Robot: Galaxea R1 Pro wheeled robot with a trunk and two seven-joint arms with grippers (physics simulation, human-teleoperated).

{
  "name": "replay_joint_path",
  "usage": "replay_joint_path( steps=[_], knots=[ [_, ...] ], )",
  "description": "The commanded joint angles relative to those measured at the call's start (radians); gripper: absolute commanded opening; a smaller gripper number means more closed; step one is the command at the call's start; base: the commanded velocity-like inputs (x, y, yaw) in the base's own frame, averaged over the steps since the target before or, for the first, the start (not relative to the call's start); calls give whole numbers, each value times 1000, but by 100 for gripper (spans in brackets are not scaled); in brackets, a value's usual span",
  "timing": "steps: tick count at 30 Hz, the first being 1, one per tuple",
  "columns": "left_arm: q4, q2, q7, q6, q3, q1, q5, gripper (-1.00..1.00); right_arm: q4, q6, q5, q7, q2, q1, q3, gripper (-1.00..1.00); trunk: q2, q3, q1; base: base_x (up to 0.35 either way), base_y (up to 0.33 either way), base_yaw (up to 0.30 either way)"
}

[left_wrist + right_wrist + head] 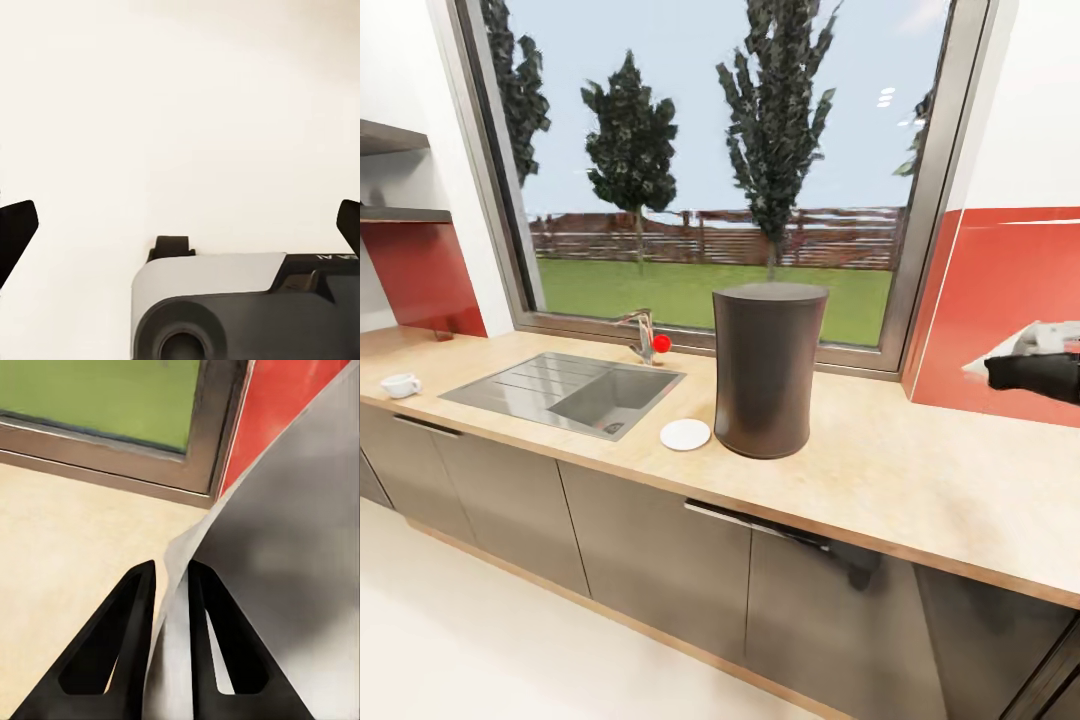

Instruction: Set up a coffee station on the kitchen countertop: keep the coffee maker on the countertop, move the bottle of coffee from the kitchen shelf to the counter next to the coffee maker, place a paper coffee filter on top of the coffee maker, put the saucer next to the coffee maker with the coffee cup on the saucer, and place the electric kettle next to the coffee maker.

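The coffee maker [768, 368] stands on the bench [920, 470] with the saucer [685, 434] just beside it and the cup [401, 385] far beyond the sink [575, 392]. The right tool [171, 577] pinches the paper filter [285, 562] (a pale sheet); the left tool [180, 225] is spread.
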Motion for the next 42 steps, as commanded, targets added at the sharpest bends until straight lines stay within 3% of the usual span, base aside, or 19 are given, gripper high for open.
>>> replay_joint_path(
  steps=[1, 3, 5, 9, 10, 11, 12, 13, 16, 19, 23, 26, 30, 42],
  knots=[
    [-1, 2, -1, -2, 1, 0, 1, 100, 13, 6, 25, 9, -7, -43, 37, -100, -1, -1, 0, 0, 0, 0],
    [-1, 7, -2, -2, 1, 0, 2, 100, 46, 8, 40, 11, -15, -131, 106, -100, -1, -1, 0, 0, 0, 0],
    [-1, 9, -2, -2, 1, 0, 2, 100, 76, 9, 44, 12, -16, -181, 140, -100, -1, -1, 0, 0, 0, 0],
    [-1, 11, -3, -2, 1, 0, 2, 100, 239, 10, 49, 16, -19, -361, 251, -100, -1, -1, 0, 0, 0, 0],
    [-1, 13, -4, -2, 1, 0, 2, 100, 437, 9, 51, 76, -18, -544, 372, -100, -1, -1, 0, 0, 0, 0],
    [0, 13, -4, -2, 1, 0, 2, 100, 508, 9, 52, 113, -17, -608, 413, -100, -1, -1, 0, 0, 0, 0],
    [0, 13, -5, -2, 1, 0, 2, 100, 544, 9, 52, 131, -17, -641, 434, -100, -1, -1, 0, 0, 0, 0],
    [0, 13, -6, -2, 1, 0, 2, 100, 625, 9, 54, 165, -14, -714, 492, -100, -1, -1, 0, 0, 0, 0],
    [0, 13, -14, -2, 1, 0, 2, 100, 855, 8, 56, 276, 6, -896, 711, -100, -1, -1, 0, 0, 0, 0],
    [0, 13, -16, -2, 1, 0, 2, 100, 982, 6, 59, 401, 33, -985, 826, -100, -1, -1, 0, 0, 0, 0],
    [0, 13, -16, -2, 1, 0, 2, 100, 1036, 5, 90, 537, 52, -1020, 880, -100, -1, -1, 0, 0, 0, 0],
    [0, 13, -17, -2, 1, 0, 2, 100, 1050, 5, 154, 603, 67, -1029, 927, -100, -1, -1, 0, 29, 0, 0],
    [0, 13, -17, -2, 1, 0, 2, 100, 1052, 5, 183, 623, 80, -1031, 945, -100, -1, -1, 0, 69, 0, 0],
    [0, 14, -17, -2, 1, 0, 2, 100, 1039, 5, 192, 628, 92, -1045, 950, -100, -1, -1, 0, 100, 85, 0]
  ],
)
